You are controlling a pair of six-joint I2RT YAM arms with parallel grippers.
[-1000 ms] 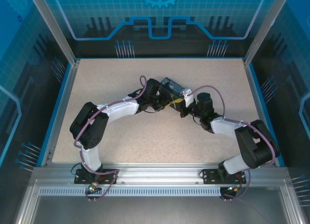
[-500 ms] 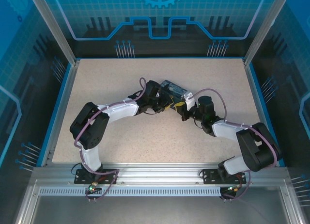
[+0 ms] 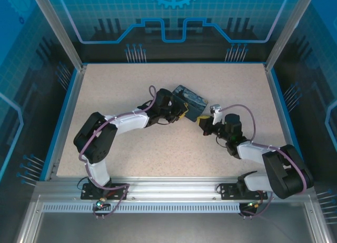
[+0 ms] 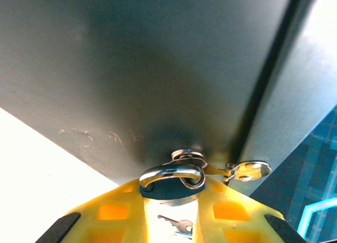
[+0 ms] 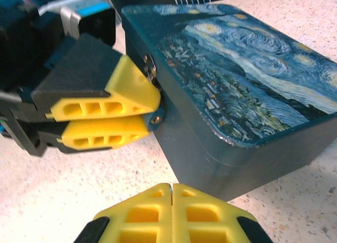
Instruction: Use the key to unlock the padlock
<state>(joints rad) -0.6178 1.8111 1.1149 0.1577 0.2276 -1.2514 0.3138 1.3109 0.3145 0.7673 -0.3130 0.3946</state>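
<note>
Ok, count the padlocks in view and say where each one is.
1. The padlock hangs on the front wall of the painted box, clamped between the jaws of the left gripper. The box may hide others.

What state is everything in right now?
painted box, lid shut.
padlock, shackle closed through the hasp.
left tool, shut on the padlock.
key, seen between the left tool's fingers near the padlock; inserted or not, unclear.
right tool, shut, short of the painted box, nothing visible in it.
</note>
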